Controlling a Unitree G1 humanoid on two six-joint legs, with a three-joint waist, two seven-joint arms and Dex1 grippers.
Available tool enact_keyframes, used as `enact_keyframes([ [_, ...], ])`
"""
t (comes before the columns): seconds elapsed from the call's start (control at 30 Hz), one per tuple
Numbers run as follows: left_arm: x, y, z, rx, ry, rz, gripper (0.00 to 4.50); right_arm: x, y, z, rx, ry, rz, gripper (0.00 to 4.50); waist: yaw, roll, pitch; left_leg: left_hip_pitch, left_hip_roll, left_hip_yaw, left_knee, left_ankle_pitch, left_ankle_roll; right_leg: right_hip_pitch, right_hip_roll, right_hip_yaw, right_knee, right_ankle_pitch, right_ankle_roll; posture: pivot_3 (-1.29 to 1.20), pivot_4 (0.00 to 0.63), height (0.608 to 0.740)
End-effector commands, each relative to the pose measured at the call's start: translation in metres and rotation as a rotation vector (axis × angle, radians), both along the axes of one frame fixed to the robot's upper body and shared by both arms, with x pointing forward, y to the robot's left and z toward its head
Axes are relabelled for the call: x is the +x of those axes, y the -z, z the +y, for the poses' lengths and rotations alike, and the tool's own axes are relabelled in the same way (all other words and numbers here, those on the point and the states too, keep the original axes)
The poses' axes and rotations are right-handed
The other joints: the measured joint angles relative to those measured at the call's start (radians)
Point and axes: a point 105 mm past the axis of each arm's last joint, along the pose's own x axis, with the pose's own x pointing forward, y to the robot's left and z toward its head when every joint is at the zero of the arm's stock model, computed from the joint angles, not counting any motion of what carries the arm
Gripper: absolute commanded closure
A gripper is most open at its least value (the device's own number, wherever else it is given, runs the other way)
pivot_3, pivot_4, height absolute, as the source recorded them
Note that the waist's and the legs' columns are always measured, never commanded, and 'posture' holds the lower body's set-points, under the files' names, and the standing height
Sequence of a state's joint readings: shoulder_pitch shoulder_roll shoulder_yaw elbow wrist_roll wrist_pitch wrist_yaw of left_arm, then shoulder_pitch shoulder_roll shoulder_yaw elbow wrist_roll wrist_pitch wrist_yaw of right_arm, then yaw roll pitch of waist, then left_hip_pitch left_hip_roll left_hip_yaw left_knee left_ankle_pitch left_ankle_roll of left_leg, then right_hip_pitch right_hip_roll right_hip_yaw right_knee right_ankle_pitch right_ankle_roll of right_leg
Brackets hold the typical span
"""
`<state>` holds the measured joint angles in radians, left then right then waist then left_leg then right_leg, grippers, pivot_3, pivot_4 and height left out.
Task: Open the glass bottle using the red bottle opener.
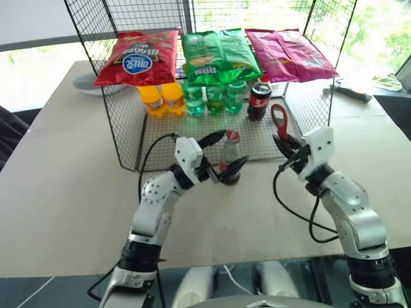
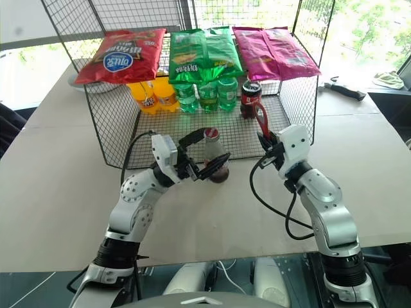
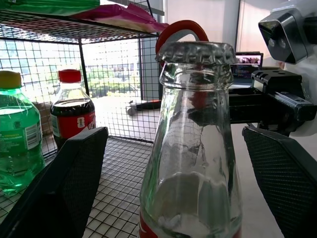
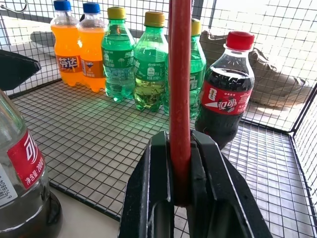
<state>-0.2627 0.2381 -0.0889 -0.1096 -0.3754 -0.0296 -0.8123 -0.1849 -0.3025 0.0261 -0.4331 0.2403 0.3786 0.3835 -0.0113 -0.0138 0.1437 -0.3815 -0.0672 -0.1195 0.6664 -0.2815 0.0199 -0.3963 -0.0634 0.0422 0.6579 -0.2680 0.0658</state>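
The table (image 1: 70, 192) carries a black wire rack (image 1: 128, 138) at its far side; three snack bags lie across the rack top, a red bag (image 1: 138, 56), a green bag (image 1: 220, 54) and a magenta bag (image 1: 289, 53); beneath them, on the rack floor, stand two orange drink bottles (image 1: 160, 98), three green plastic bottles (image 1: 215, 96) and a dark cola bottle (image 1: 259, 99) with a red cap.

The glass bottle (image 1: 230, 157) stands upright on the table at the rack's front edge, its metal crown cap in place, red label band and dark drink low in the body.

My left gripper (image 1: 225, 155) is spread wide; its two black fingers (image 3: 59, 188) stand on either side of the glass bottle with clear space between each pad and the glass, so nothing is clamped.

My right gripper (image 1: 287, 149) is clamped on the red bottle opener (image 1: 279, 122); the handle sits pinched between the two fingers, the ring-like head rises above them, near the bottle and to its right, apart from the cap.
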Motion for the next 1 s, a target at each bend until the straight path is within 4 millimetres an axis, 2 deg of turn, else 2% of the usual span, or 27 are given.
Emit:
enact_keyframes([
  [0.03,-0.007,-0.016,-0.003,-0.019,0.034,-0.068,0.02,-0.003,-0.014,0.003,0.012,-0.014,-0.065,4.50,0.000,0.000,0.000,0.000,0.000,0.000,0.000,0.000,0.000,0.000,0.000,0.000,0.000,0.000,0.000,0.00,0.150,0.740],
  [0.27,-0.010,-0.015,-0.006,-0.021,0.052,-0.064,0.02,-0.002,-0.013,0.006,0.016,-0.019,-0.066,4.50,0.000,0.000,0.000,0.000,0.000,0.000,0.000,0.000,0.000,0.000,0.000,0.000,0.000,0.000,0.000,0.00,0.150,0.740],
  [0.37,-0.010,-0.014,-0.006,-0.020,0.051,-0.065,0.88,-0.001,-0.013,0.007,0.018,-0.023,-0.065,4.50,0.000,0.000,0.000,0.000,0.000,0.000,0.000,0.000,0.000,0.000,0.000,0.000,0.000,0.000,0.000,0.00,0.150,0.740],
  [0.4,-0.010,-0.014,-0.005,-0.020,0.049,-0.065,1.39,-0.001,-0.012,0.007,0.018,-0.024,-0.065,4.50,0.000,0.000,0.000,0.000,0.000,0.000,0.000,0.000,0.000,0.000,0.000,0.000,0.000,0.000,0.000,0.00,0.150,0.740],
  [0.43,-0.010,-0.014,-0.005,-0.019,0.048,-0.065,1.70,-0.001,-0.012,0.007,0.018,-0.025,-0.065,4.50,0.000,0.000,0.000,0.000,0.000,0.000,0.000,0.000,0.000,0.000,0.000,0.000,0.000,0.000,0.000,0.00,0.150,0.740],
  [1.0,-0.010,-0.010,-0.007,-0.004,0.054,-0.050,1.70,-0.004,-0.011,0.016,-0.007,-0.056,-0.078,4.50,0.000,0.000,0.000,0.000,0.000,0.000,0.000,0.000,0.000,0.000,0.000,0.000,0.000,0.000,0.000,0.00,0.150,0.740],
])
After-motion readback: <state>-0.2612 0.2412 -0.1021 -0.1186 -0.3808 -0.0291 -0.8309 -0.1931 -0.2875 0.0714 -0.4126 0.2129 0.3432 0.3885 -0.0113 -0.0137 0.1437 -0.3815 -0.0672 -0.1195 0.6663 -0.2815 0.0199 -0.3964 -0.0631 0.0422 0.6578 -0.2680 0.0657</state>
